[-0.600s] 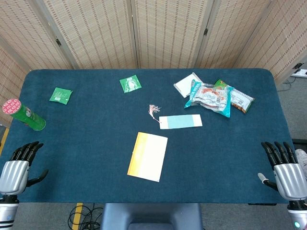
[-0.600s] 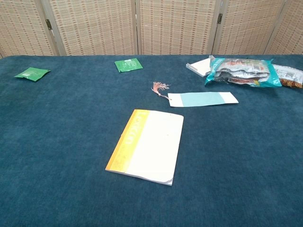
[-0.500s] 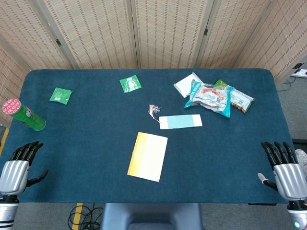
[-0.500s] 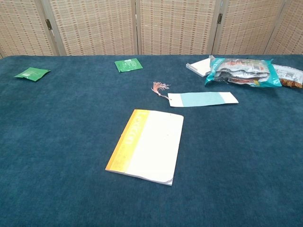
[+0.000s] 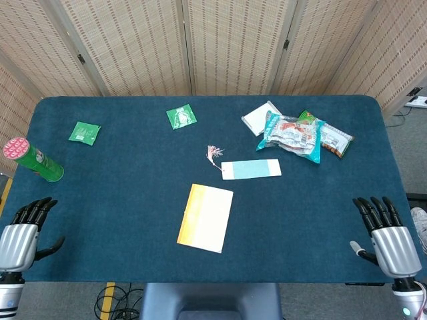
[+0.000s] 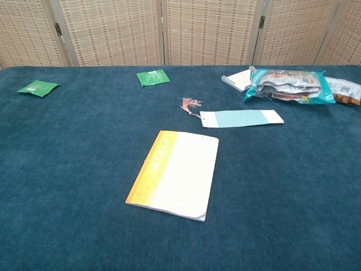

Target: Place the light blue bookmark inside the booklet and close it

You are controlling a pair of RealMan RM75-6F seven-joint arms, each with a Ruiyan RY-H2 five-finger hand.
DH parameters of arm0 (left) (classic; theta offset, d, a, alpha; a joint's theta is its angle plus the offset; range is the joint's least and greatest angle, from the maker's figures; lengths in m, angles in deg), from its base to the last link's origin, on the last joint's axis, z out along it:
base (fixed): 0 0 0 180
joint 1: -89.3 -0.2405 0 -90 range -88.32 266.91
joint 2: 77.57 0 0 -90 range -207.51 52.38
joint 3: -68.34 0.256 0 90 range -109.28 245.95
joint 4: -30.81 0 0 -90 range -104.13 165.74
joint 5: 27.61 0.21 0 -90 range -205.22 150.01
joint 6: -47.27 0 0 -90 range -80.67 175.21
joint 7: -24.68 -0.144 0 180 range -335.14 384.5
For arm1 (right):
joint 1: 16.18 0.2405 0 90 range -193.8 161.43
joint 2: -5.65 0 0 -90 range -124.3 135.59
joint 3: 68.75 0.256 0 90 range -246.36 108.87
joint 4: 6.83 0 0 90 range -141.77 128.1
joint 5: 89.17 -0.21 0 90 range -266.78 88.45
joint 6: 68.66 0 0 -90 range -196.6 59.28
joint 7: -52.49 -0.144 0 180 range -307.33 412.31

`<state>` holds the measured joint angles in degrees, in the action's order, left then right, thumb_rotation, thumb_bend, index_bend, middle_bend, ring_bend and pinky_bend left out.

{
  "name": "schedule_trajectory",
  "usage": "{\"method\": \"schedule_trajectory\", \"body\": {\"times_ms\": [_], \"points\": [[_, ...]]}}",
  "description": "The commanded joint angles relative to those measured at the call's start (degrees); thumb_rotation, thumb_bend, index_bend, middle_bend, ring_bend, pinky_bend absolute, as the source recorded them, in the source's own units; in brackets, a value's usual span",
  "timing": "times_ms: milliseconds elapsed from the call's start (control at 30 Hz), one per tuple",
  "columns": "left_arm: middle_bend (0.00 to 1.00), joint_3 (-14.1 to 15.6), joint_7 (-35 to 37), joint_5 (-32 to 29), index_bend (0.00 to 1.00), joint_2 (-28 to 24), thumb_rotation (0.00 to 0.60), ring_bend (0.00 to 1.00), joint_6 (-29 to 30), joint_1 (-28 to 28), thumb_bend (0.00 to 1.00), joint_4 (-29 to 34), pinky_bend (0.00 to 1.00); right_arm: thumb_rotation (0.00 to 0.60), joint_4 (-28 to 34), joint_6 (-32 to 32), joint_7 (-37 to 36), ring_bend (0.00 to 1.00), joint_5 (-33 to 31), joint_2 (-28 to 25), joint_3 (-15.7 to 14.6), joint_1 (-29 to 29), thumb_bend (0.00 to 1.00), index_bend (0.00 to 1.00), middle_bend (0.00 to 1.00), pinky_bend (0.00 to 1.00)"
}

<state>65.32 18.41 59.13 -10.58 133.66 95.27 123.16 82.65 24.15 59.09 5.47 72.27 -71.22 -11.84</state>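
Robot hand, left (image 5: 19, 240): at the near left corner of the worktop, fingers apart and stretched forward, holding nothing.
Robot hand, right (image 5: 388, 241): at the near right corner, dark fingers spread, silver back up, holding nothing.
Bookmark (image 5: 251, 169): thin light blue strip with white ends, lying flat near the worktop's middle, long side running left to right; a pink tassel (image 5: 213, 153) on a thread trails from its left end.
Booklet (image 5: 205, 217): closed, flat, just nearer than the bookmark and apart from it; cream cover with an orange band along the spine side, slightly skewed to the worktop's edges.
Snack bags (image 5: 300, 135): glossy crinkled packets heaped toward the far right corner, overlapping a flat white card (image 5: 257, 117).
Green sachets: one small square packet (image 5: 181, 117) near the far edge's middle, another (image 5: 84, 133) toward the far left.
Can (image 5: 33, 161): green tube with a red lid, standing upright at the left edge.
Worktop (image 5: 133, 193): rectangular with rounded corners, covered in dark blue, felt-like cloth.
Room: woven beige folding screens (image 5: 233, 40) stand behind the far edge; grey floor shows at the right.
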Motion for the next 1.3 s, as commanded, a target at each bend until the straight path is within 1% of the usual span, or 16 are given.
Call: {"method": "schedule_trajectory", "body": {"times_ms": [33,133,300,433,533,733,867,1033,1167,1300], "points": [[0.16,0.08,0.10,0.00,0.18,-0.12,0.600,0.15,0.24,-0.19,0.27,0.03,0.20,0.600,1.12,-4.34,0.92,0.10,3.45,1.35,-0.40,3.13,0.09,0.07,0.14,0.08],[0.16,0.13,0.20,-0.12,0.18,-0.26,0.600,0.15,0.51,-0.44,0.27,0.03,0.20,0.600,1.94,-7.66,1.62,0.10,5.48,2.75,-0.25,5.70,0.09,0.09,0.14,0.08],[0.16,0.27,0.36,-0.35,0.18,-0.48,0.600,0.15,0.92,-0.92,0.27,-0.05,0.20,0.600,2.42,-15.50,2.09,0.10,7.51,7.24,0.15,11.01,0.08,0.14,0.19,0.08],[0.16,0.32,0.56,-0.71,0.18,-0.69,0.600,0.15,1.24,-1.36,0.27,-0.24,0.20,0.600,2.28,-21.79,2.76,0.10,7.33,11.36,0.87,15.00,0.05,0.18,0.19,0.08],[0.16,0.43,0.73,-0.76,0.18,-0.77,0.600,0.15,1.46,-1.64,0.27,-0.30,0.20,0.600,1.17,-26.07,3.08,0.10,6.70,15.78,2.01,18.17,0.05,0.20,0.19,0.08],[0.16,0.51,1.12,-0.79,0.19,-1.18,0.600,0.15,2.11,-2.23,0.27,-0.45,0.20,0.600,-1.66,-32.45,5.51,0.10,4.80,23.48,4.36,23.31,0.05,0.23,0.20,0.08],[0.16,0.58,1.41,-1.09,0.19,-1.43,0.600,0.15,2.21,-2.58,0.27,-0.74,0.20,0.600,-4.67,-35.25,6.83,0.10,2.85,28.24,5.48,25.64,0.05,0.25,0.20,0.08],[0.16,0.60,1.92,-1.37,0.19,-1.54,0.600,0.15,2.20,-2.87,0.27,-1.27,0.20,0.600,-8.28,-37.89,8.69,0.10,0.92,33.18,6.05,27.99,0.06,0.27,0.20,0.08],[0.16,0.57,2.43,-1.55,0.19,-1.54,0.600,0.15,2.25,-3.07,0.27,-1.80,0.20,0.600,-10.60,-38.15,9.16,0.10,0.05,36.13,6.31,29.07,0.07,0.28,0.20,0.08],[0.16,0.57,2.90,-1.72,0.19,-1.56,0.600,0.15,2.19,-3.23,0.27,-2.35,0.20,0.600,-12.32,-38.40,9.28,0.10,-0.79,37.84,6.36,29.92,0.07,0.28,0.20,0.08]]}}
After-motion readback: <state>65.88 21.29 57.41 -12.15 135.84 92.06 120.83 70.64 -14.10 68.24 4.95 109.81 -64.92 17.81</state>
